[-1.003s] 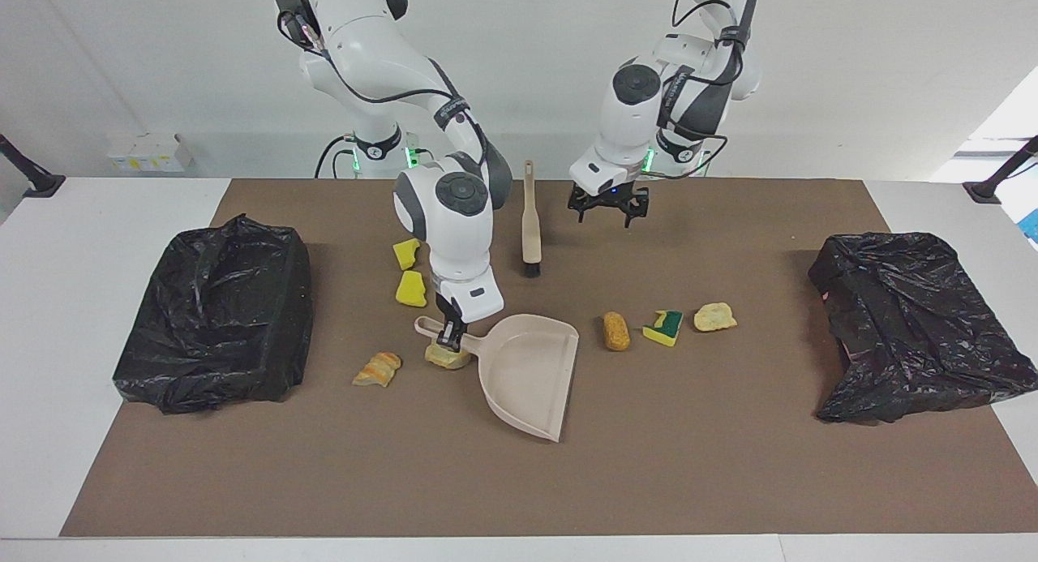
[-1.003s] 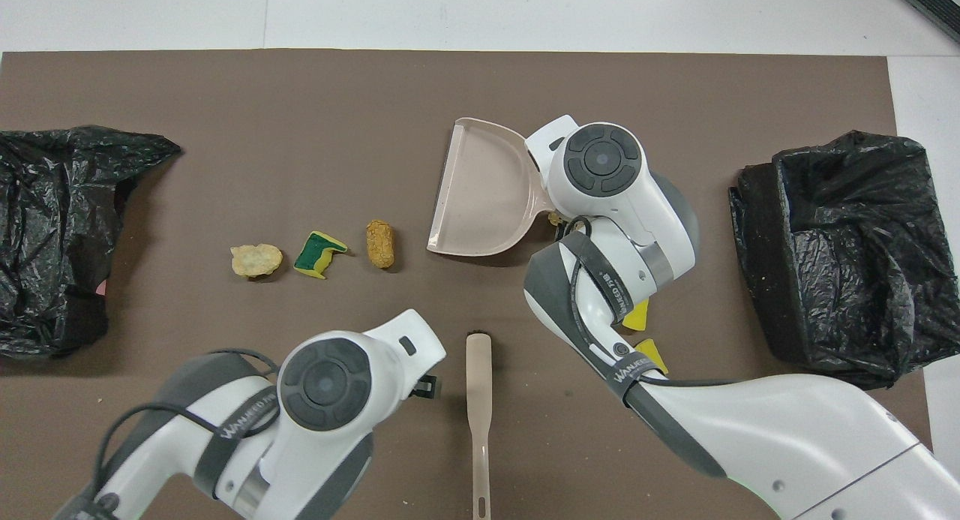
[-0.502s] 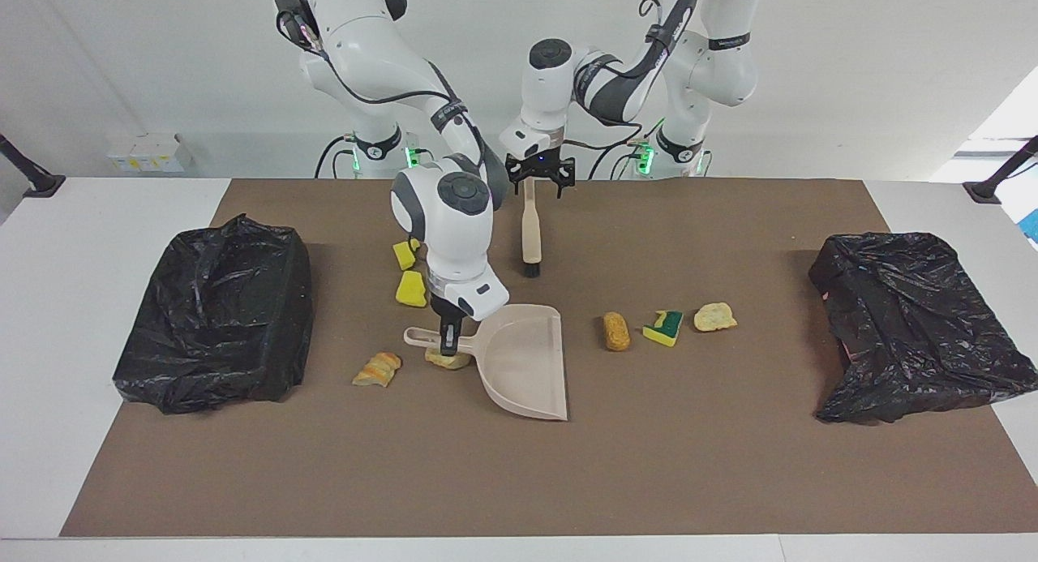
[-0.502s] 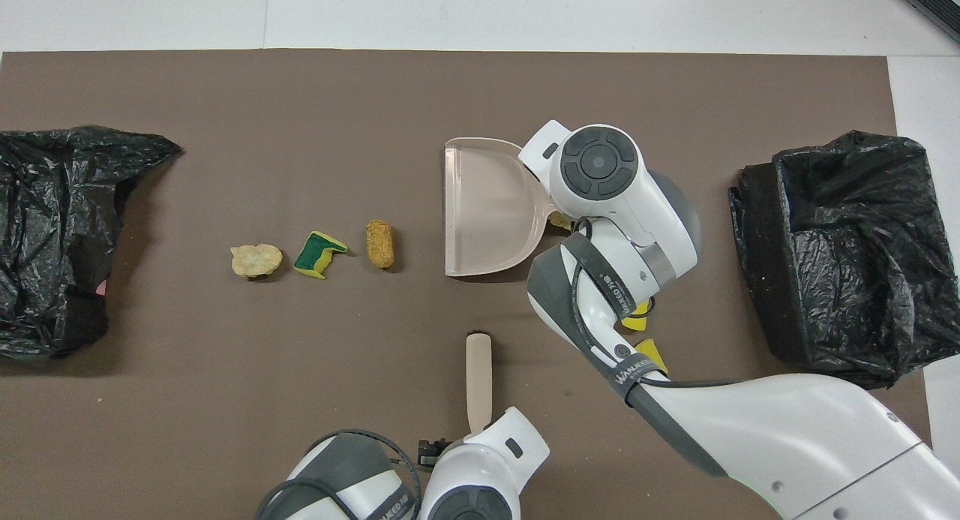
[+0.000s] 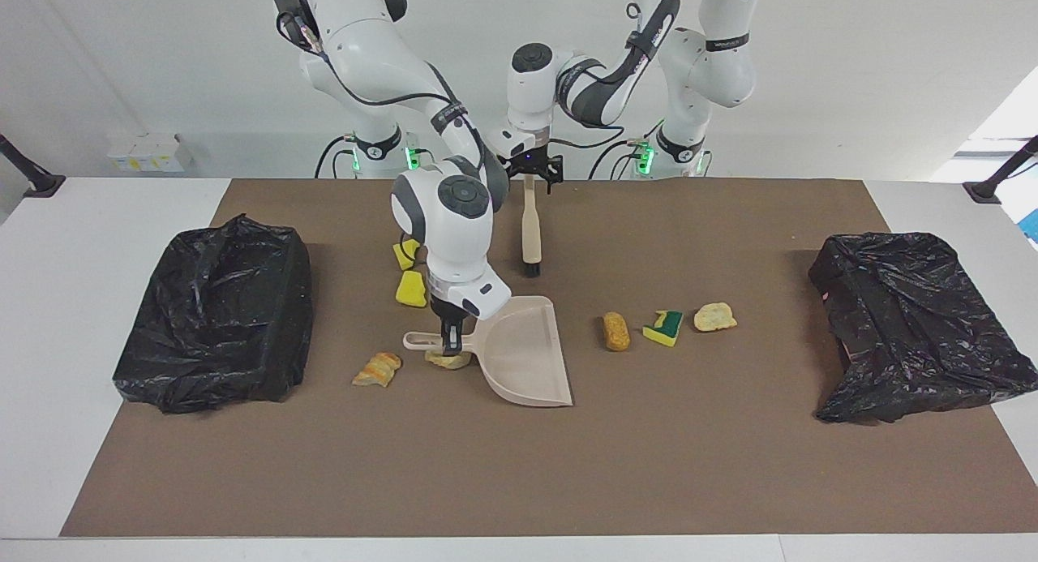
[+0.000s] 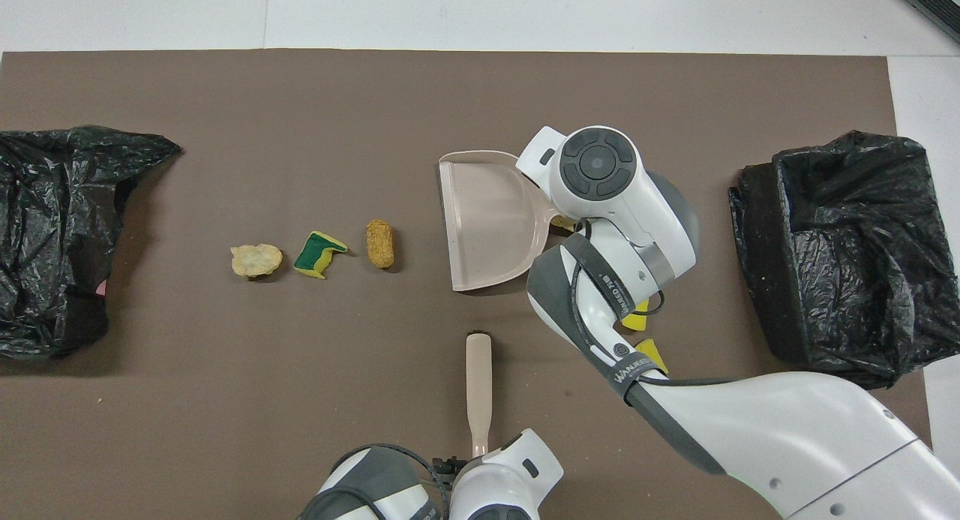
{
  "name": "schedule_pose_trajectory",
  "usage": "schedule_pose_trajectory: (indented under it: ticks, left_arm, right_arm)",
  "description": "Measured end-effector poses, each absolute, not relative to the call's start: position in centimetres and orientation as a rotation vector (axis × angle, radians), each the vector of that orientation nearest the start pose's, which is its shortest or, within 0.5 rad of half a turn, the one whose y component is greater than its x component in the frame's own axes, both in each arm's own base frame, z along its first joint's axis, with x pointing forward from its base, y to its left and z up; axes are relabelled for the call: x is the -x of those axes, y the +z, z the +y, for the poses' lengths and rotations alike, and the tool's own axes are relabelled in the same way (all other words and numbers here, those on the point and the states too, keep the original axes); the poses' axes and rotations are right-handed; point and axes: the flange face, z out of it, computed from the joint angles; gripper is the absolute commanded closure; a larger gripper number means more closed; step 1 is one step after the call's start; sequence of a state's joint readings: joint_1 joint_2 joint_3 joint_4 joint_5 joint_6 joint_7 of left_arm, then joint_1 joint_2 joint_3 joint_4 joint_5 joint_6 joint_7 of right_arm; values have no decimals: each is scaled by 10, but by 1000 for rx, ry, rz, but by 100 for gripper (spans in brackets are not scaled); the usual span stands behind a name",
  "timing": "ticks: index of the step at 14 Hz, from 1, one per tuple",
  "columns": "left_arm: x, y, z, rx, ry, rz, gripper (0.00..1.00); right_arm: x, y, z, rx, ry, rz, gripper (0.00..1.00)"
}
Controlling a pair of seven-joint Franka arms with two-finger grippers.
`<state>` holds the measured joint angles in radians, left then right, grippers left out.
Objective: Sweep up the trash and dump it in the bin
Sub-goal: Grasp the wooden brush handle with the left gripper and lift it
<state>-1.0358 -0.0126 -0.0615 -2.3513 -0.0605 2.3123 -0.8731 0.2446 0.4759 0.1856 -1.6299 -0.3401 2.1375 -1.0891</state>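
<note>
Now my right tool (image 5: 451, 340) is pinching the handle of the dustpan (image 5: 527, 359), which is tilted over the table (image 5: 689, 465). My left tool (image 5: 532, 169) is spread over the handle end of the brush (image 5: 530, 225). Of the trash (image 5: 616, 331), three pieces lie in a row toward the left arm's end, and four lie near the dustpan handle toward the right arm's end.

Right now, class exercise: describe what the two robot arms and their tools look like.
Both arms are glossy white with dark grey joint caps and rounded shells. Black cables loop along them, and grey bands carry white lettering. Green lights glow at the bases. The left tool and right tool are small, black and two-fingered.
</note>
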Motion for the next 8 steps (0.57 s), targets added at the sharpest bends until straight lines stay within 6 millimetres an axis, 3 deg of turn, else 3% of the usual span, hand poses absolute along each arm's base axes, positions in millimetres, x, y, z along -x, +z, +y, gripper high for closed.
schedule_pose_trajectory:
  ticks: [2, 6, 7, 8]
  left_arm:
    - [-223, 322, -447, 3124, 87, 265, 19]
    - [-230, 328, -445, 3134, 80, 238, 21]
    - [-230, 330, -444, 3133, 81, 235, 31]
    - [-230, 333, -443, 3132, 82, 233, 49]
  right_arm:
    - [-632, 352, 258, -1962, -38, 2180, 100]
    - [-631, 350, 262, -1957, -42, 2189, 100]
    - [-631, 350, 262, -1956, -42, 2190, 100]
    - [-630, 350, 263, -1955, -41, 2191, 100]
